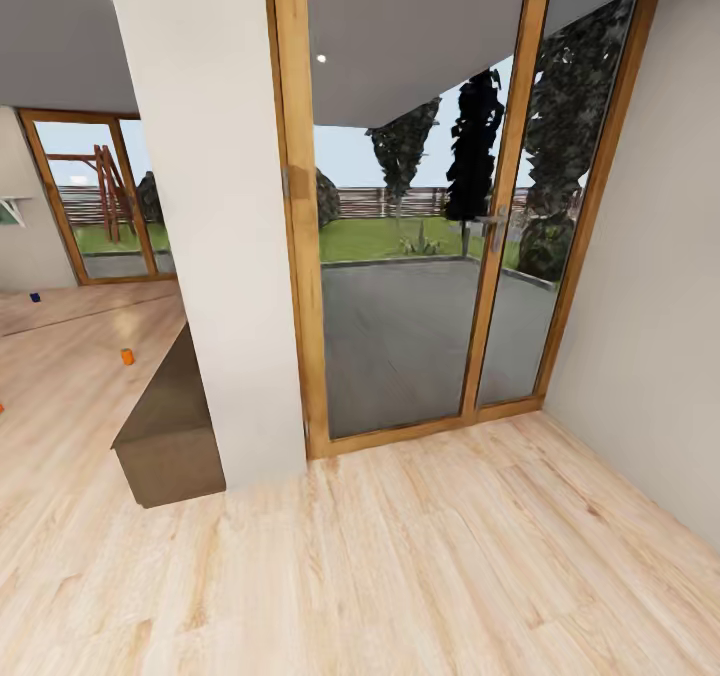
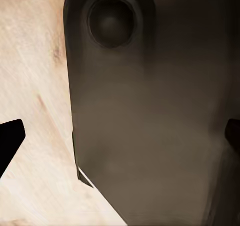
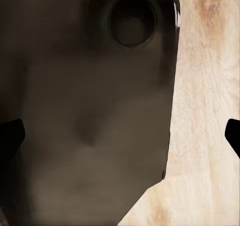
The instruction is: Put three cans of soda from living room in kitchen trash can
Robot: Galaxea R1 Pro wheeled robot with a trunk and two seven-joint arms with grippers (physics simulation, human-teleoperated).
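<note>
Black tips of the left pincer [image 2: 120, 141] and right pincer [image 3: 120, 136] sit wide apart, released, gripping nothing. Far left on the wood floor [image 1: 420, 556] stand an orange can [image 1: 127, 356] and blue can [image 1: 35, 297]; I'd steer left, around the pillar [image 1: 200, 206].

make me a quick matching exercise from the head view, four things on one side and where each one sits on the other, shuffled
Things:
1. orange can
2. dark blue can
3. glass door
4. brown cabinet

Places:
A. against the foot of the white pillar, on its left side
B. far back on the wood floor, near the far left glass door
C. straight ahead, right of the white pillar
D. on the wood floor, just left of the cabinet's far end

Pairs: 1-D, 2-B, 3-C, 4-A
</note>
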